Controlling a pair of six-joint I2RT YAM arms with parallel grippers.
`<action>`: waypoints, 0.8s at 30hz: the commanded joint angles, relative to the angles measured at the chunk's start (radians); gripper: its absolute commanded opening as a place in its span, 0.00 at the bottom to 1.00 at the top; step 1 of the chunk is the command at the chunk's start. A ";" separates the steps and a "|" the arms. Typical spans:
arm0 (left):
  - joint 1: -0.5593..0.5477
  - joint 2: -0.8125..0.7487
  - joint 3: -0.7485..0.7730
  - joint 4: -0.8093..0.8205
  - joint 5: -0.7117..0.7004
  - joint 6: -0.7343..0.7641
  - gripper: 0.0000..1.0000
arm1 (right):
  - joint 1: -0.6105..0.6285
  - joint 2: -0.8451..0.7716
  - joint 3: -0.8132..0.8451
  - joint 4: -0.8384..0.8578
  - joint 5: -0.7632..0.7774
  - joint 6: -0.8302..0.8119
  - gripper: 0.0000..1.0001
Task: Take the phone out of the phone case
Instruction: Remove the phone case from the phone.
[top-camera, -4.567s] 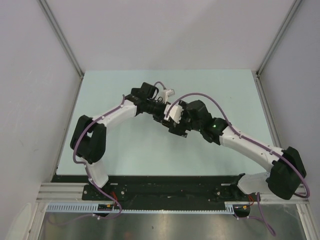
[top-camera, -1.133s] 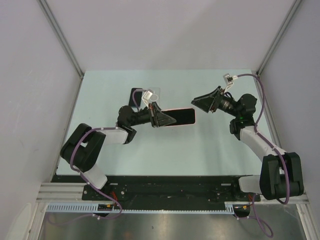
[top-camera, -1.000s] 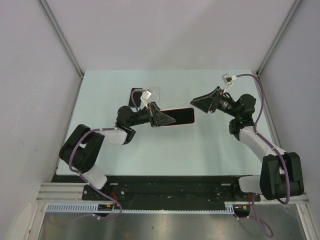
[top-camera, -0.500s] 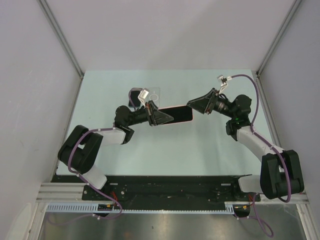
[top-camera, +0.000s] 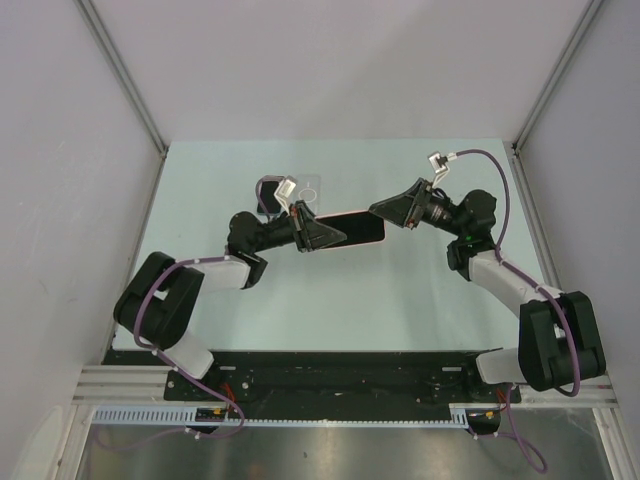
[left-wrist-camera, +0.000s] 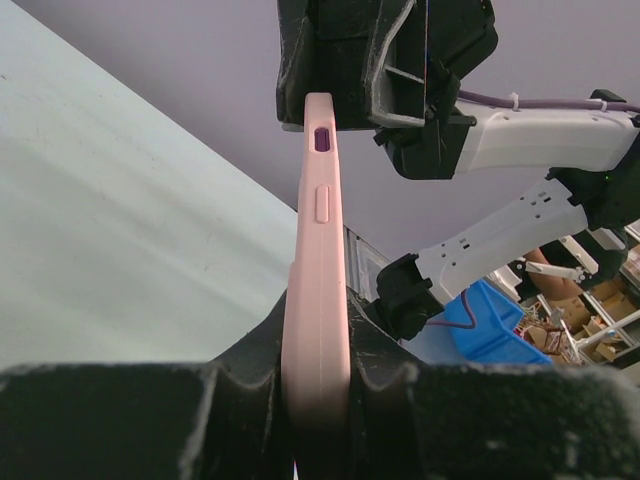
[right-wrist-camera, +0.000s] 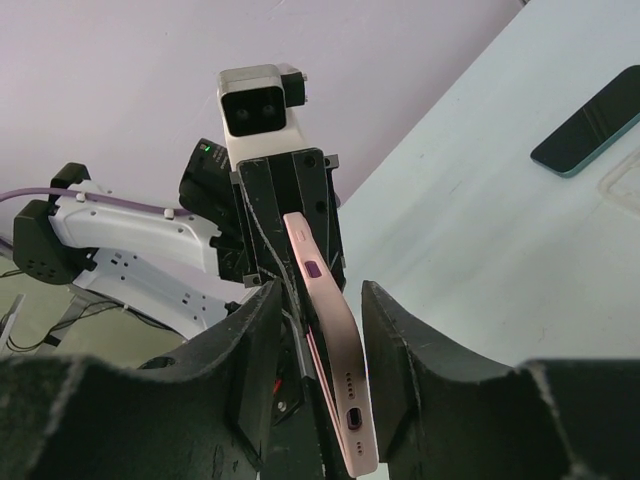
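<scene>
Right hand (top-camera: 385, 211) has advanced, straddling phone case (top-camera: 358, 229)

The pink phone case (left-wrist-camera: 318, 300) is held clear of the table (top-camera: 300, 290), long axis running left to right, with a dark phone (top-camera: 352, 228) seated inside. 1 purple button and 1 pink button show on its side edge. The left gripper (top-camera: 322, 236) clamps its left end; its right end sits between the right gripper's (top-camera: 378, 212) parted jaws
</scene>
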 joint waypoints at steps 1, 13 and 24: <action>0.010 -0.064 0.007 0.395 -0.008 -0.004 0.00 | 0.010 0.005 0.002 0.060 0.000 0.012 0.42; 0.009 -0.071 0.014 0.402 0.030 0.018 0.00 | 0.013 0.007 0.004 0.100 -0.019 0.084 0.27; 0.010 -0.078 0.022 0.407 0.093 0.051 0.00 | 0.013 -0.010 0.002 0.067 -0.012 0.121 0.30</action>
